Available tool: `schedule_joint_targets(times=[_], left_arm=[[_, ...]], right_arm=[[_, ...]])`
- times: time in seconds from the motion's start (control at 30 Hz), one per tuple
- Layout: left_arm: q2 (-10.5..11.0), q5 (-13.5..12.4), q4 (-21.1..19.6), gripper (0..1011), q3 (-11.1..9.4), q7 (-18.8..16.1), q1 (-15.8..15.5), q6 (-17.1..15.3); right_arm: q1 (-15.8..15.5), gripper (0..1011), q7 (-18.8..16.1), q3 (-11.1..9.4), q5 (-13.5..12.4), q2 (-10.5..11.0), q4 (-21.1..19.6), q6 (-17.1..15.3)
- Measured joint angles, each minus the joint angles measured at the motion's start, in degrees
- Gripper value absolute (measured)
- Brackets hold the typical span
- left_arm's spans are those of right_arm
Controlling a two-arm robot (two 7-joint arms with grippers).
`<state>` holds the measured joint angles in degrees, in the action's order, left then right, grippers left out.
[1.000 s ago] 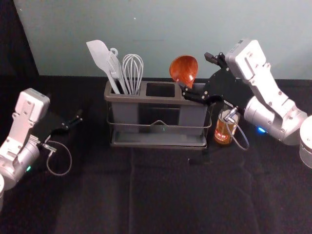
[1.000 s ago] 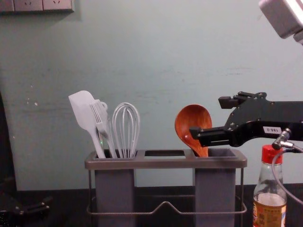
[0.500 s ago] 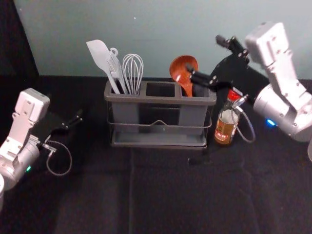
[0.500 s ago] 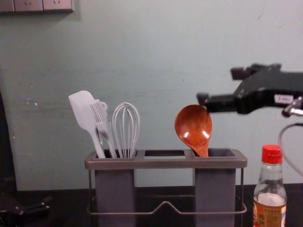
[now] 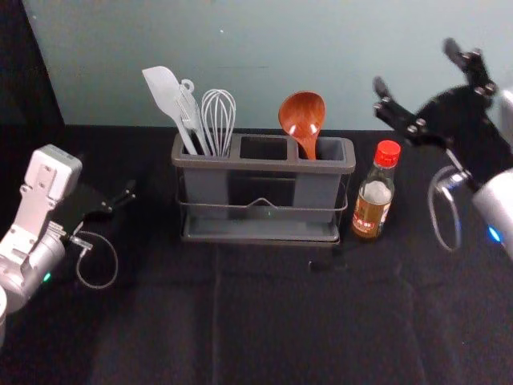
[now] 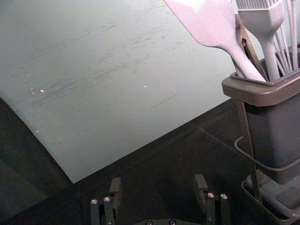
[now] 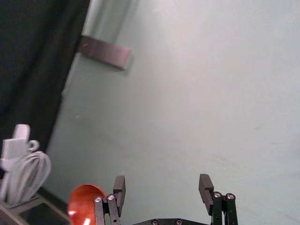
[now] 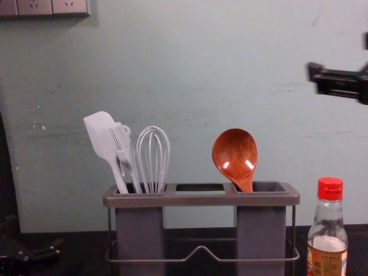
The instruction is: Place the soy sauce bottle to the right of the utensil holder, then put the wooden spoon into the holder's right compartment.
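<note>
Both jobs look done, bottle (image 5: pixel 372 212) right of holder (image 8: pixel 201 199), spoon (image 5: pixel 302 116) in its right compartment (image 5: pixel 331 149), my right fingers (image 5: pixel 391 107) wide at right, left fingers (image 6: pixel 115 189) wide at left.

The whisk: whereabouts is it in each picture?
Head view: whisk in the utensil holder's left compartment.
Chest view: just right of the white brush.
Left wrist view: wires beside the brush, partly cut off.
Right wrist view: near the wooden spoon.
Shared landmark: the holder's rim.

Soy sauce bottle (image 8: pixel 328 227): carries a printed label (image 8: pixel 326 263)
Label print: characters too small to read, head and chest views alike
Legible words or numbers: none
</note>
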<state>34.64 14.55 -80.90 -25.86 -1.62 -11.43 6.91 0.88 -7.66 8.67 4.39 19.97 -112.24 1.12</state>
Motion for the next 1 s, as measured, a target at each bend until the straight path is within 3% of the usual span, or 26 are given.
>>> schedule_joint_targets(times=[0.17, 0.37, 0.63, 1.0], left_arm=[[0.0, 0.0, 0.0, 1005, 0.0, 0.0, 0.0, 0.0], [0.0, 0.0, 0.0, 1005, 0.0, 0.0, 0.0, 0.0], [0.0, 0.0, 0.0, 1005, 0.0, 0.0, 0.0, 0.0], [0.0, 0.0, 0.0, 1005, 0.0, 0.0, 0.0, 0.0]], right_arm=[[-6.5, 1002, 3.5, -3.5, 1.0, -0.7, -1.1, 5.7], [-11.2, 1003, 3.1, -6.0, -0.5, -0.6, -1.0, 7.7], [-13.9, 1002, -1.8, -8.1, -5.7, -0.4, 2.7, 5.0], [-13.0, 1002, -7.0, -7.1, -11.5, -1.1, 9.0, 0.7]])
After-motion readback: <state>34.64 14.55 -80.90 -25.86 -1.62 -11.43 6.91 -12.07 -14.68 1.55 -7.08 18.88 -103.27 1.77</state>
